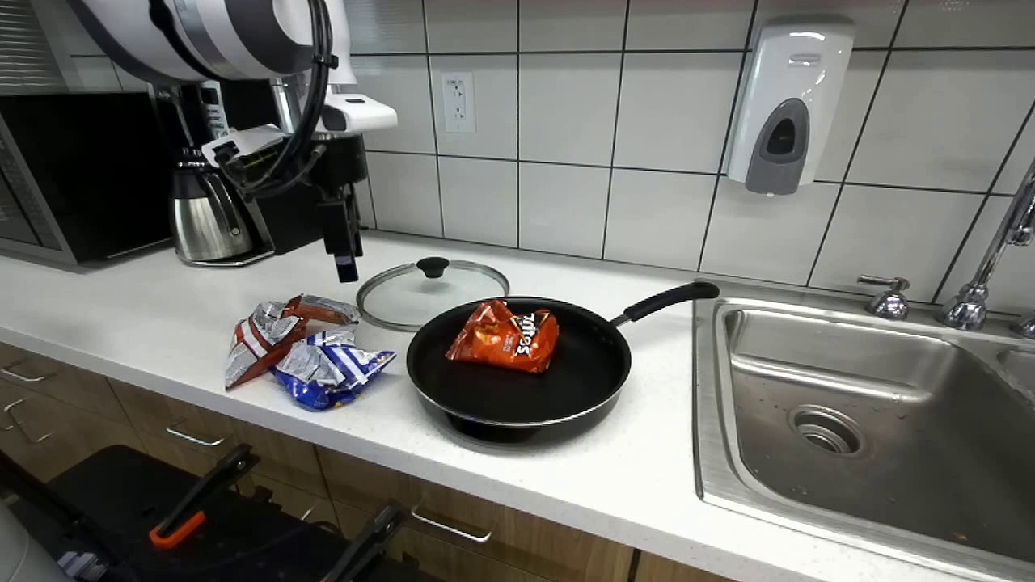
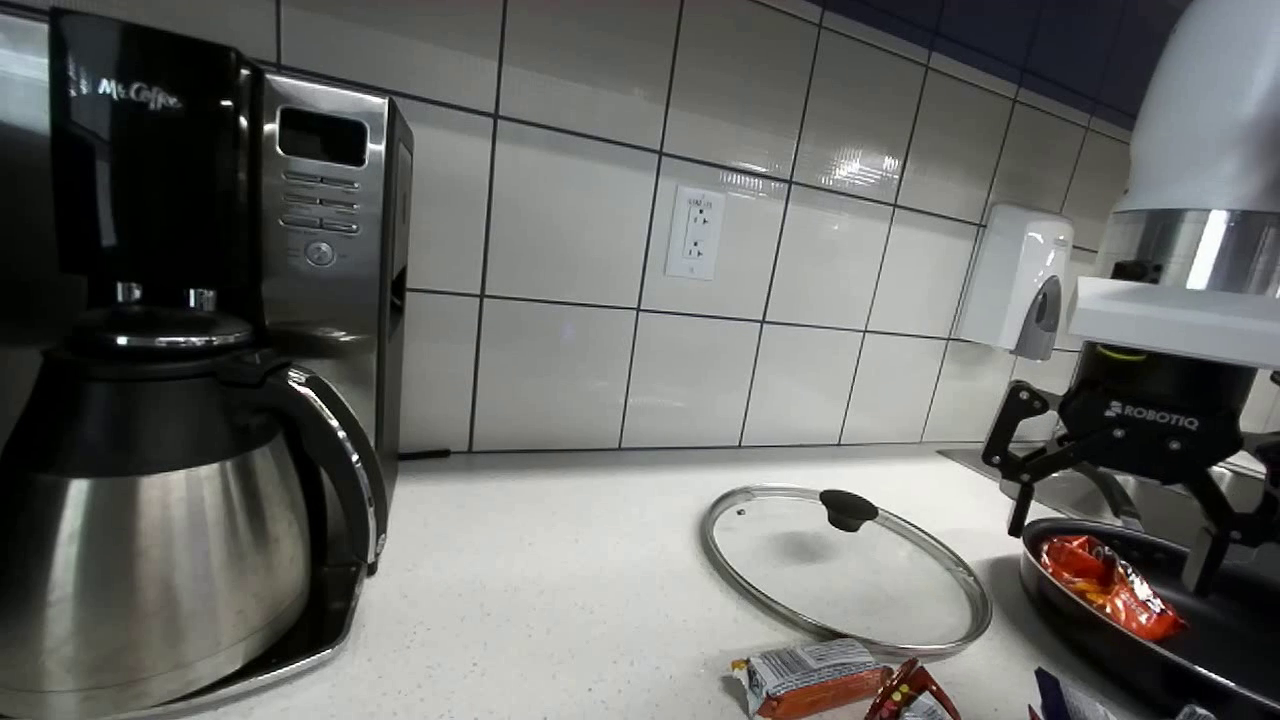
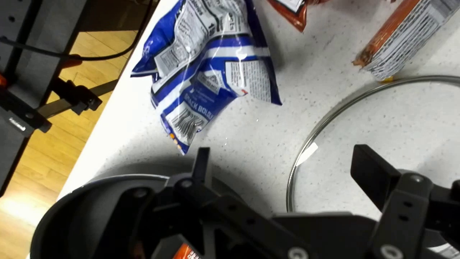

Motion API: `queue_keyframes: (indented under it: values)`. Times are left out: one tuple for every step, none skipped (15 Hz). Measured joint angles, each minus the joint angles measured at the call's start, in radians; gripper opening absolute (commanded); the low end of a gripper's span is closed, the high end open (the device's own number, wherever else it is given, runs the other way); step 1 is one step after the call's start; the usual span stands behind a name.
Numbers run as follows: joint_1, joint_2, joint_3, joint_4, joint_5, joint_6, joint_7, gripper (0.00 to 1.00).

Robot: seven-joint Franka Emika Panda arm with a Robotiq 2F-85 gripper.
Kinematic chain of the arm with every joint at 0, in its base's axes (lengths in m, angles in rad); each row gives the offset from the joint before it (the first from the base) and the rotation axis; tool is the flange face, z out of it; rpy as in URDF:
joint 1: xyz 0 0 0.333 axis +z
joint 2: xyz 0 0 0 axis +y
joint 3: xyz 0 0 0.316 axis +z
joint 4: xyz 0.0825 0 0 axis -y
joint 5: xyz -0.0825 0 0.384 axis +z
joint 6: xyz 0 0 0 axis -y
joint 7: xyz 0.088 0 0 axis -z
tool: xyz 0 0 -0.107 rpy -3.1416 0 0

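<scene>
My gripper [image 3: 282, 158] stands open above the counter, with nothing between its fingers. In the wrist view the gap lies over the rim of a glass lid [image 3: 316, 131]. A blue crinkled snack bag [image 3: 215, 68] lies beyond the left finger. Red-brown packets [image 1: 263, 343] rest beside it, partly cut off in the wrist view. The black frying pan [image 1: 501, 404] sits on the counter with an orange-red chip bag [image 1: 505, 335] inside, visible in both exterior views. Most of the pan is hidden behind the gripper in the wrist view.
A steel coffee pot [image 2: 160, 560] stands in its coffee maker, near a black microwave [image 1: 89, 170]. The pan's handle [image 1: 671, 301] points toward the steel sink [image 1: 808, 372]. A soap dispenser [image 1: 792, 105] hangs on the tiled wall. Clamps on a black stand [image 1: 121, 501] sit below the counter's front edge.
</scene>
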Motion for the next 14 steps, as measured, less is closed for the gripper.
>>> queue_keyframes:
  values:
    - [0.010, 0.000, 0.010, 0.006, 0.014, -0.007, 0.000, 1.00]
    - [0.020, 0.000, 0.022, 0.013, 0.028, -0.016, 0.000, 1.00]
    - [0.030, 0.001, 0.032, 0.020, 0.041, -0.024, 0.000, 1.00]
    - [0.041, 0.003, 0.041, 0.028, 0.055, -0.034, 0.000, 1.00]
    - [0.050, 0.005, 0.049, 0.033, 0.070, -0.042, 0.000, 1.00]
    - [0.060, 0.009, 0.057, 0.039, 0.086, -0.051, 0.000, 1.00]
    - [0.070, 0.015, 0.064, 0.044, 0.102, -0.059, 0.000, 1.00]
    - [0.078, 0.023, 0.072, 0.048, 0.116, -0.065, 0.000, 1.00]
    - [0.085, 0.032, 0.077, 0.052, 0.127, -0.069, 0.000, 1.00]
    - [0.092, 0.042, 0.083, 0.056, 0.137, -0.069, 0.001, 1.00]
    - [0.097, 0.054, 0.088, 0.060, 0.142, -0.069, 0.009, 1.00]
    - [0.101, 0.066, 0.094, 0.064, 0.143, -0.069, 0.023, 1.00]
    - [0.105, 0.079, 0.099, 0.069, 0.144, -0.069, 0.041, 1.00]
    - [0.109, 0.093, 0.103, 0.072, 0.144, -0.069, 0.061, 1.00]
